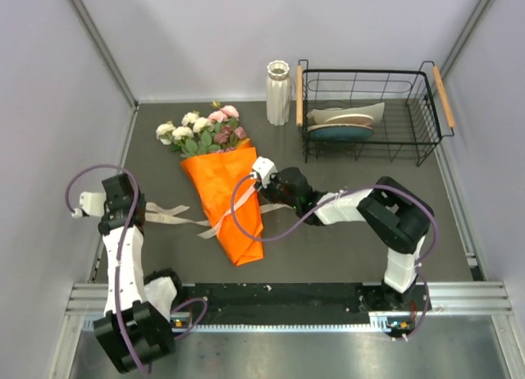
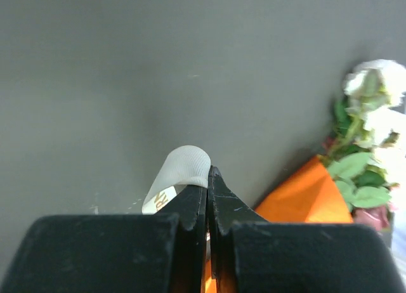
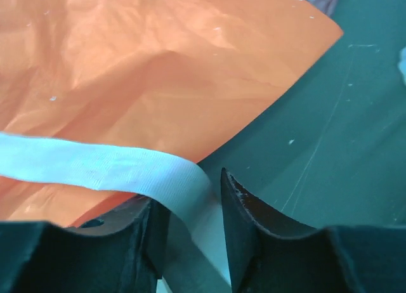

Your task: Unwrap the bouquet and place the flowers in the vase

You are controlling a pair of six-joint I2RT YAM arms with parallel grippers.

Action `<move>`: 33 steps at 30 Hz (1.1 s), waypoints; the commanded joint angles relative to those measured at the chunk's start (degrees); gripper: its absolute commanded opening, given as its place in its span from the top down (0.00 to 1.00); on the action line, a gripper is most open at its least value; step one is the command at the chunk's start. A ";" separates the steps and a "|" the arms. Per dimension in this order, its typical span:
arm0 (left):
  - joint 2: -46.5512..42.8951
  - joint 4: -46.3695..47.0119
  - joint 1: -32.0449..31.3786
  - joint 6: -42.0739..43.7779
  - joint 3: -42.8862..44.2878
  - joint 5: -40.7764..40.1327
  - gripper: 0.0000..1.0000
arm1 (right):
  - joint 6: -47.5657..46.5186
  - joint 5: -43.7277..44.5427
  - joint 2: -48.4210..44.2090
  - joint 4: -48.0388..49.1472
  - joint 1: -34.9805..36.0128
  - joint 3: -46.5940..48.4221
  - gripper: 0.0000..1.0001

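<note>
The bouquet (image 1: 221, 190) lies on the dark table, its orange paper (image 3: 158, 65) pointing toward the near edge. The flowers (image 1: 201, 129) spill out of the far end, white, pink and mauve. A cream ribbon (image 1: 176, 217) trails left from the paper. My left gripper (image 1: 138, 208) is shut on the ribbon (image 2: 184, 166), which loops just above the fingertips of the left gripper (image 2: 208, 175). My right gripper (image 1: 262, 186) is at the paper's right edge. In the wrist view the right gripper (image 3: 193, 191) has its jaws apart, with the ribbon (image 3: 95, 163) running between them. The white ribbed vase (image 1: 278, 92) stands upright at the back.
A black wire basket (image 1: 428, 141) with wooden handles stands at the back right, right of the vase, holding plates (image 1: 344, 121). Grey walls close in the table at the left, right and back.
</note>
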 commanded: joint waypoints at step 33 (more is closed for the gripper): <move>-2.30 -2.07 -28.02 19.08 1.59 12.20 0.04 | 35.92 -3.64 -55.90 -34.92 -27.91 -19.70 0.01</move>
